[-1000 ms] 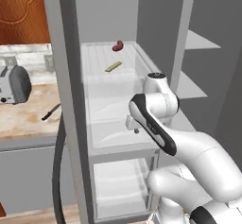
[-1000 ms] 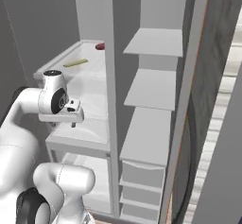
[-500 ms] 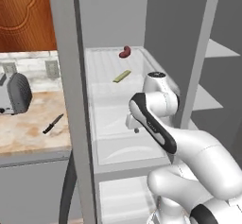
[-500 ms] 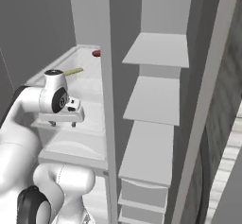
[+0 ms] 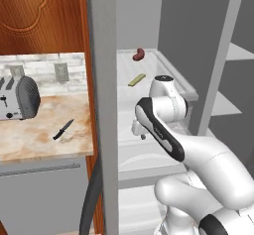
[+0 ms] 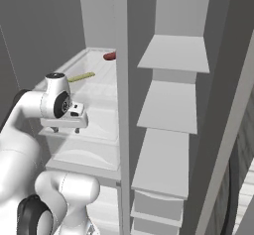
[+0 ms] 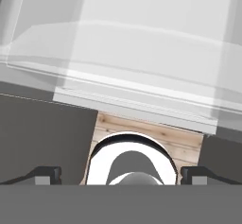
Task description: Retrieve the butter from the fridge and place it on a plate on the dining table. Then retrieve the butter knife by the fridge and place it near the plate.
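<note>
The fridge point(image 5: 103, 105) stands open with pale shelves inside. The butter point(image 5: 137, 80), a thin pale-yellow stick, lies on the upper shelf; from the right it shows as the butter point(image 6: 82, 76). My gripper point(image 5: 138, 131) hangs in front of that shelf, lower and nearer than the butter, fingers pointing down. It is open and holds nothing, as the gripper point(image 6: 66, 128) and the wide-set fingertips point(image 7: 45, 175) show. The butter knife point(image 5: 63, 129), black-handled, lies on the counter left of the fridge. The plate and the dining table are out of view.
A dark red item point(image 5: 138, 54) lies at the back of the butter's shelf. A grey toaster point(image 5: 19, 98) stands on the marbled counter point(image 5: 44, 140) beside a wooden cabinet side point(image 5: 39, 16). Inner shelves point(image 6: 171, 105) fill the fridge's right half.
The whole picture has shifted and grown: the base has driven closer to the fridge. The gripper has stayed open and in front of the shelf.
</note>
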Robot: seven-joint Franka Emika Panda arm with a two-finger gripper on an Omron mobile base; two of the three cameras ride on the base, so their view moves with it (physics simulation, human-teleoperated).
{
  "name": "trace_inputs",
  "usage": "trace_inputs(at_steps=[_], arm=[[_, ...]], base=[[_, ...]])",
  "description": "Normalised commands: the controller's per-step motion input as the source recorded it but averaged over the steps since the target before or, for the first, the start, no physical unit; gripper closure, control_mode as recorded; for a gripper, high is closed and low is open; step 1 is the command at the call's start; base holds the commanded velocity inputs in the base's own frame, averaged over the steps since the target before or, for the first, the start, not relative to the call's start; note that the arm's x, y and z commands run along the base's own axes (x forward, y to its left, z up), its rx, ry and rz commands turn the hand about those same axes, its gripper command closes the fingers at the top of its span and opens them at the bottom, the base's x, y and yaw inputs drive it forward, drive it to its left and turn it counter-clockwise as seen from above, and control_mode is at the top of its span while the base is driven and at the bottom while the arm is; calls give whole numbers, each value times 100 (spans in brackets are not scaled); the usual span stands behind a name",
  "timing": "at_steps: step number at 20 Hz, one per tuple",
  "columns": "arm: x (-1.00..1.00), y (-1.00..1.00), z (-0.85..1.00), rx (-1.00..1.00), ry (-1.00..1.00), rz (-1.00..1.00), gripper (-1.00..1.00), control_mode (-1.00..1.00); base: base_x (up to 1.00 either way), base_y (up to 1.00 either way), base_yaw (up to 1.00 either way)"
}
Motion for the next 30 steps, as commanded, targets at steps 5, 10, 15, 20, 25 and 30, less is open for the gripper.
trace_inputs(at_steps=[5, 10, 15, 20, 25, 30], arm=[[0, -5, 0, 0, -3, 1, -100, -100], [0, -3, 14, 0, -15, -2, -100, -100], [2, -2, 55, 2, -24, -17, -100, -100], [2, 2, 82, 10, -24, -29, -100, -100], [22, 16, 61, 0, -19, -41, -100, -100], [45, 0, 75, 1, -5, -33, -100, -100]], base=[[1, -2, 0], [0, 0, 0], [0, 0, 0], [0, 0, 0], [0, 0, 0], [0, 0, 0]])
